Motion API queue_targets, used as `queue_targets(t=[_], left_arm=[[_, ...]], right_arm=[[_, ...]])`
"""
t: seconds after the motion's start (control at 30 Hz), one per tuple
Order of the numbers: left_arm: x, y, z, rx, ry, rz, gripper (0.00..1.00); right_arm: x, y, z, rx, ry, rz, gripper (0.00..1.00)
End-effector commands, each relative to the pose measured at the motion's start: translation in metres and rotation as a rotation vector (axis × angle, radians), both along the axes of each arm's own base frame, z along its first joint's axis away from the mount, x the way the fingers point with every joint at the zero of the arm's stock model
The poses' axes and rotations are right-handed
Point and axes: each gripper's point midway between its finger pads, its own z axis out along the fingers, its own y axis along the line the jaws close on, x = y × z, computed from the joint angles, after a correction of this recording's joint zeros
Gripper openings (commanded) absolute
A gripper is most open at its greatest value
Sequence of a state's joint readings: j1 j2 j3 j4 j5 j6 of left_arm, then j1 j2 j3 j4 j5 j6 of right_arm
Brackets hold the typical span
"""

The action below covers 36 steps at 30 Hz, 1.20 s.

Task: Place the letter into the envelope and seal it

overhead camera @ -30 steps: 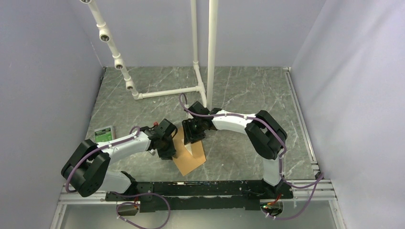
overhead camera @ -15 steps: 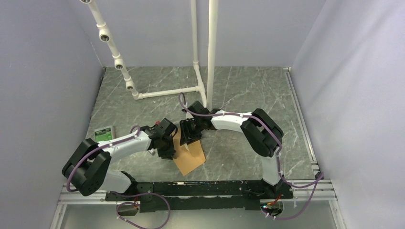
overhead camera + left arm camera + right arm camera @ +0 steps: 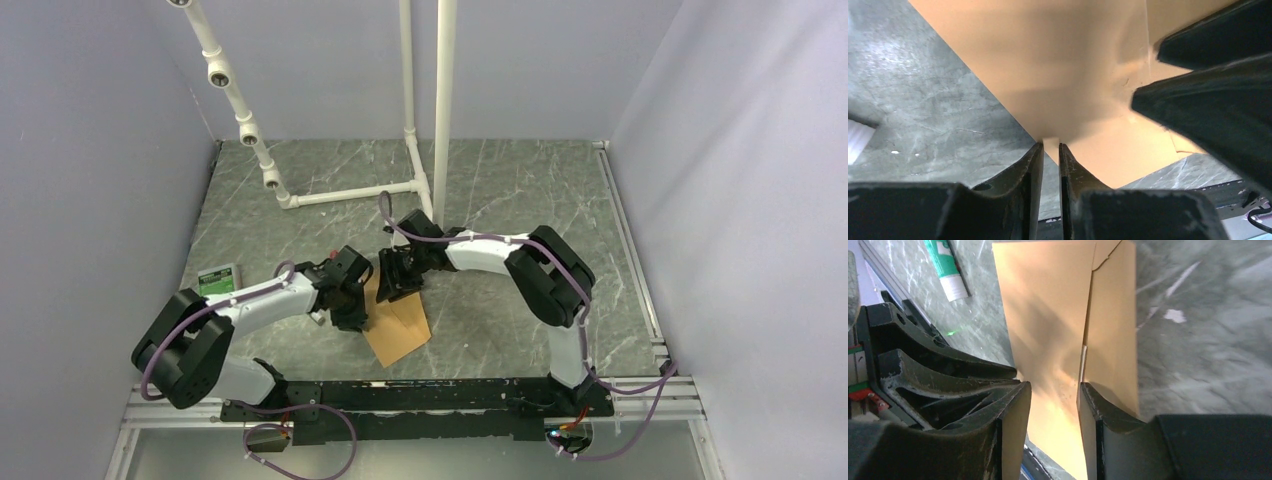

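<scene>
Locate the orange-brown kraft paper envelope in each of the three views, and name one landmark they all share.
Top external: the orange-brown kraft paper envelope lies low in the picture, just left of the middle.
Left wrist: it fills the upper middle, one corner reaching down to the jaws.
Right wrist: it sits top centre, running down between the jaws.
Shared landmark: the grey marbled tabletop, beside the envelope in every view.

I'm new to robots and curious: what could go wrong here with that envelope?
The left pincer pinches only a thin edge of the envelope, so it could slip or crease. The right pincer sits very close by; the two might bump. A pale sliver, perhaps the letter, shows at the seam and could snag.
</scene>
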<state>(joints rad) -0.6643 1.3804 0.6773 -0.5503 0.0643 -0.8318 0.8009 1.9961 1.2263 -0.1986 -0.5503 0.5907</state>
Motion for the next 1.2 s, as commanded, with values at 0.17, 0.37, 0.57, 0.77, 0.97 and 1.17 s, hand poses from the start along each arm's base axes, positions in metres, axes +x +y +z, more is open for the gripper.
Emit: queue_targets(t=[0.17,0.37,0.57,0.77,0.97,1.17], left_arm=[[0.035,0.007,0.043,-0.044,-0.238,0.071,0.26],[0.050,0.043,0.072,0.088,-0.314,0.231,0.40],[0.039,0.096,0.071,0.272,-0.230,0.501,0.74],[0.029,0.122,0.046,0.339,-0.132,0.651,0.78],[0.046,0.138,0.028,0.297,-0.127,0.683,0.71],[0.055,0.134,0.009,0.227,-0.075,0.663,0.57]], right_arm=[[0.049,-0.021,0.095,0.075,-0.359,-0.075,0.44],[0.065,-0.046,0.124,0.017,-0.521,-0.176,0.46],[0.073,-0.054,0.129,-0.028,-0.572,-0.185,0.47],[0.076,-0.051,0.130,-0.032,-0.575,-0.183,0.48],[0.076,-0.048,0.127,-0.029,-0.571,-0.162,0.48],[0.074,-0.046,0.121,-0.031,-0.567,-0.135,0.48]])
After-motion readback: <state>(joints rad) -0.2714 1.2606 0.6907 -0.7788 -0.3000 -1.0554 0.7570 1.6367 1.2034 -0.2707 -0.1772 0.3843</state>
